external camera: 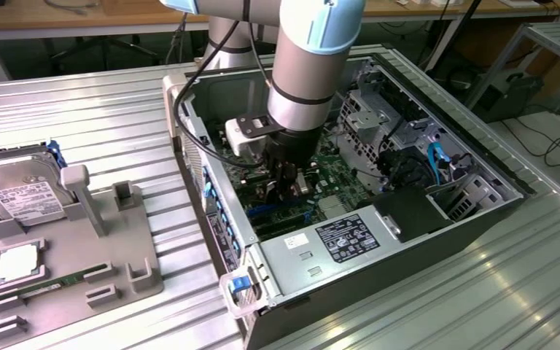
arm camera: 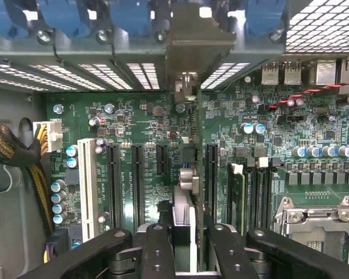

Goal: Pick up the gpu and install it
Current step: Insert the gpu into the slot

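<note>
1. The table [external camera: 85, 109] of ribbed metal carries an open computer case [external camera: 475, 211] lying on its side.
2. A grey parts tray [external camera: 95, 270] sits toward the exterior view's left, holding a hard drive [external camera: 22, 193].
3. Inside the case lies the green motherboard [arm camera: 145, 122] with its row of black slots.
4. The pincer [arm camera: 183, 244] hangs low over the motherboard, its fingers [arm camera: 157, 250] partly closed on the gpu [arm camera: 185, 197].
5. The gpu stands edge-on between two black slots, its metal bracket [arm camera: 192, 46] against the case's rear wall.
</note>
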Tool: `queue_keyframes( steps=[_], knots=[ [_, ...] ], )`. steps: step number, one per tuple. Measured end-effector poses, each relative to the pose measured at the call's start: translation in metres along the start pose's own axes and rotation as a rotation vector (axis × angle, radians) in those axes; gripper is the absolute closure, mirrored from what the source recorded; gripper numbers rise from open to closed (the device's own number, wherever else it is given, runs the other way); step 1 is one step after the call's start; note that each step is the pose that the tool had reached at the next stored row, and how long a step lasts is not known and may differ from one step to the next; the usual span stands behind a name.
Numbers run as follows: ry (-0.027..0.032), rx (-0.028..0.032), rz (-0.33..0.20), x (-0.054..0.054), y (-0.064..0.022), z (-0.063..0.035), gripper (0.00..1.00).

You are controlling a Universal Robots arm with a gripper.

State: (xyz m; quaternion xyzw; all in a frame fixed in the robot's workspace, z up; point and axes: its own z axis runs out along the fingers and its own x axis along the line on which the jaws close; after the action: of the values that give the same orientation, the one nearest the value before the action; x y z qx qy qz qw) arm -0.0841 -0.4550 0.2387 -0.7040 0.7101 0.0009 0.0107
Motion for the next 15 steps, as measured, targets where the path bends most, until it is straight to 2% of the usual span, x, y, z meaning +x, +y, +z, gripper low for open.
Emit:
queue_keyframes(
  steps=[5, 12, 15],
  knots=[
    [-0.0002, 0.0001, 0.0, 0.0, 0.0001, 0.0014, 0.72],
    [0.0009, -0.0077, 0.0, 0.0, 0.0003, 0.0107, 0.72],
    [0.0002, -0.0079, 0.0, 0.0, 0.0002, 0.0113, 0.72]
  ],
)
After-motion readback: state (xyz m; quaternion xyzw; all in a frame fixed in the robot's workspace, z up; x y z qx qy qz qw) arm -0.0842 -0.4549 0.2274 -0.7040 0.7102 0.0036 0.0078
